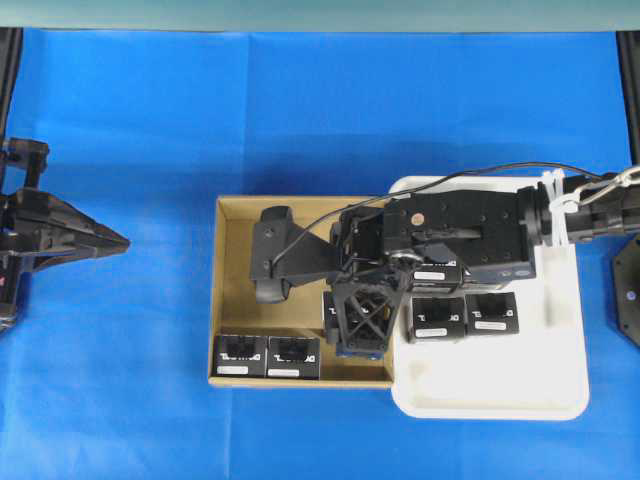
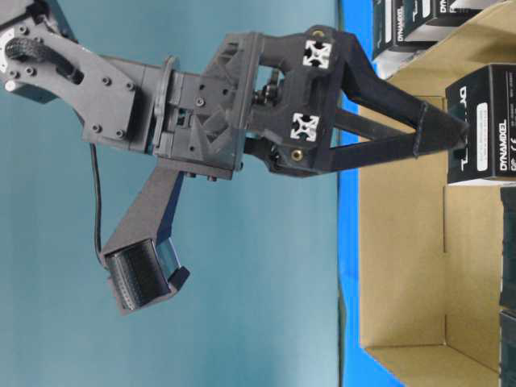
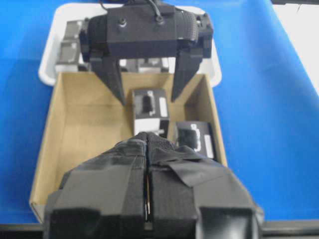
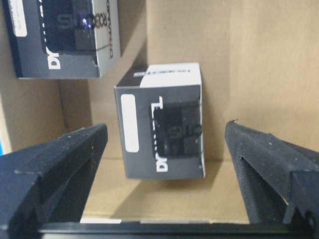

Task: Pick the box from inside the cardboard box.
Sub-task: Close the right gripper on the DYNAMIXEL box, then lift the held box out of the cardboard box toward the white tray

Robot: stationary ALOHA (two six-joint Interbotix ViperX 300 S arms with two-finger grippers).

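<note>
Black white-lettered box (image 4: 162, 129) in tan cardboard box (image 1: 232, 290), white tray (image 1: 500, 395), blue cloth (image 1: 300, 110).

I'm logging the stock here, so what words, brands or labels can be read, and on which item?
"DYNAMIXEL": white lettering on the side of the black box standing in the cardboard box, table-level view.
"DY...": partial, cut-off lettering on the box at the upper left, right wrist view.
White label strips on the boxes: too small to read.
Lettering on the box between the right claw fingers: partly hidden, unreadable.
</note>
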